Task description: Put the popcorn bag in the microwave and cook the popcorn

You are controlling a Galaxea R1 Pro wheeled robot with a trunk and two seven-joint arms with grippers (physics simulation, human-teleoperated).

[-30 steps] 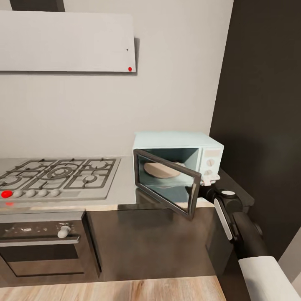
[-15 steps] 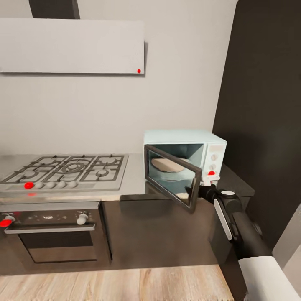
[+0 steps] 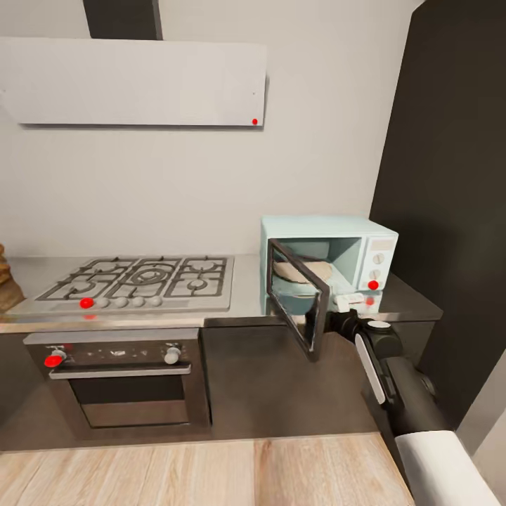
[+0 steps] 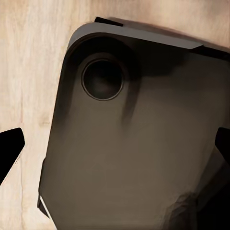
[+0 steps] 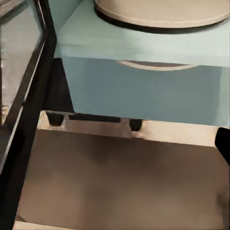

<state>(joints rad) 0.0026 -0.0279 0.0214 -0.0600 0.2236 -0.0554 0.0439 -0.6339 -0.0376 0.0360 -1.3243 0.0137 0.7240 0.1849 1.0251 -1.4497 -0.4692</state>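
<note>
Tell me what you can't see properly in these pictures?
- Popcorn bag: head view, cut off by the left edge, only a brown sliver.
- Right gripper: head view, behind the microwave door, jaws hidden.
- Left gripper: left wrist view, only fingertips at the edges.

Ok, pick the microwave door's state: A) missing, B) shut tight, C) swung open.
C: the microwave has its dark-framed door swung out towards the camera, and the pale turntable inside shows past it.
</note>
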